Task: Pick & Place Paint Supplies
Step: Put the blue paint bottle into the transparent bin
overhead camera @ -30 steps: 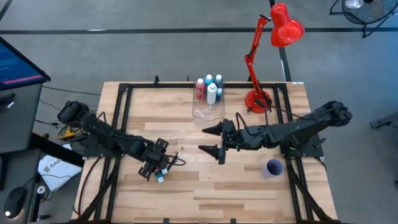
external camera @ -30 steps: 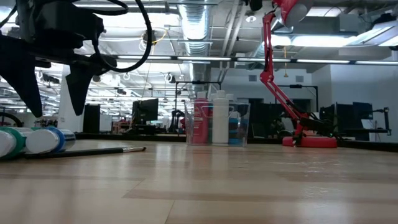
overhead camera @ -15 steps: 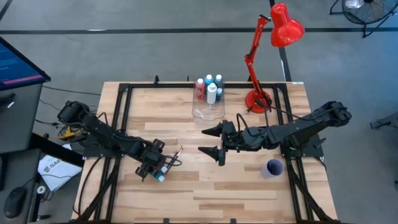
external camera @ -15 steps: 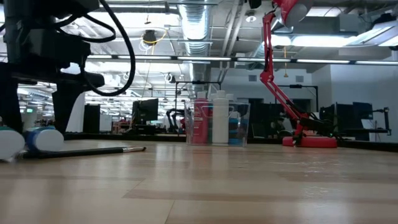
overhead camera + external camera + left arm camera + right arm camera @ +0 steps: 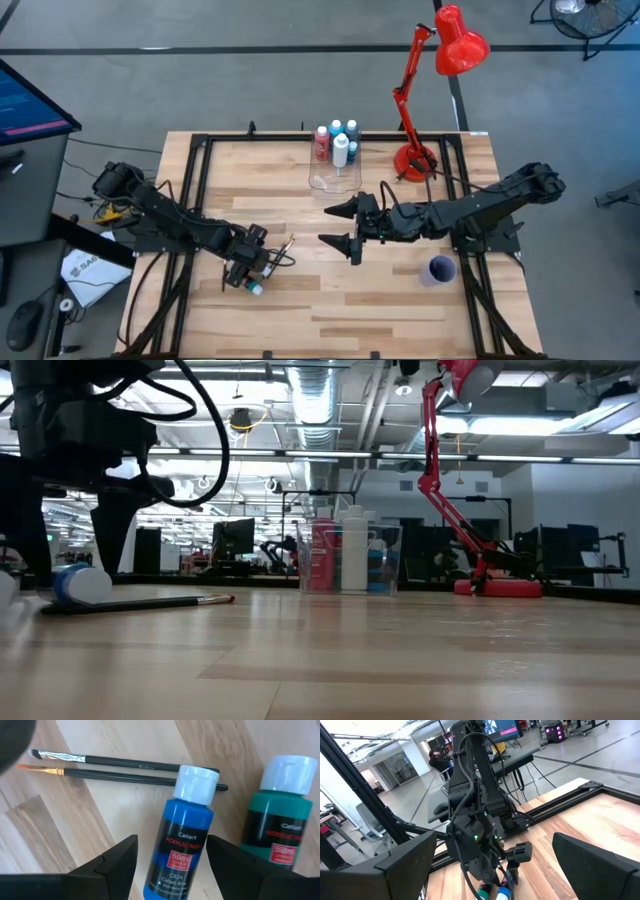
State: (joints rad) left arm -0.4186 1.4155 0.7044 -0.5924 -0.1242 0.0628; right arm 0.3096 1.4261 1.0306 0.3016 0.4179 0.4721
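While my left gripper (image 5: 170,865) straddles the blue bottle (image 5: 184,840), fingers wide, I'm mid-pick; next: close, lift. Right gripper (image 5: 341,226) waits wide open.

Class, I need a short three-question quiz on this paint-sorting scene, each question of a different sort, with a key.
1. True or false: the left gripper straddles the blue bottle.
2. What stands in the clear box? A) brushes B) bottles C) a cup
3. Fill in: two brushes lie on the ____.

Key: 1 true; 2 B; 3 table.
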